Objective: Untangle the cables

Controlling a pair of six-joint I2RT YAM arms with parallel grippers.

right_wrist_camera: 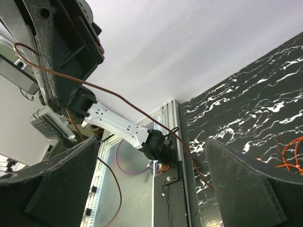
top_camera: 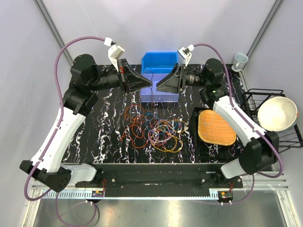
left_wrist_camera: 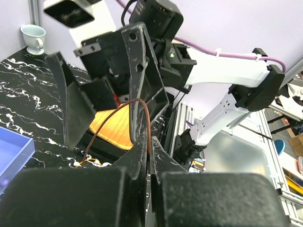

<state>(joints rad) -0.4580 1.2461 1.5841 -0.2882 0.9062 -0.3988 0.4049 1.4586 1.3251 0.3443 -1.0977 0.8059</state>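
My left gripper [left_wrist_camera: 148, 142] pinches a brown wire [left_wrist_camera: 124, 106] high at the far side; right gripper [right_wrist_camera: 151, 142] spread. Cables [top_camera: 158, 131] lie mid-table — a hard pull could cinch knots — or drag them.

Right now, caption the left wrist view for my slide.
Shut left gripper pinches a brown cable before the open right gripper.

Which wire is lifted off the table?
The brown cable, pinched in the shut left gripper; the other cables lie tangled on the table.
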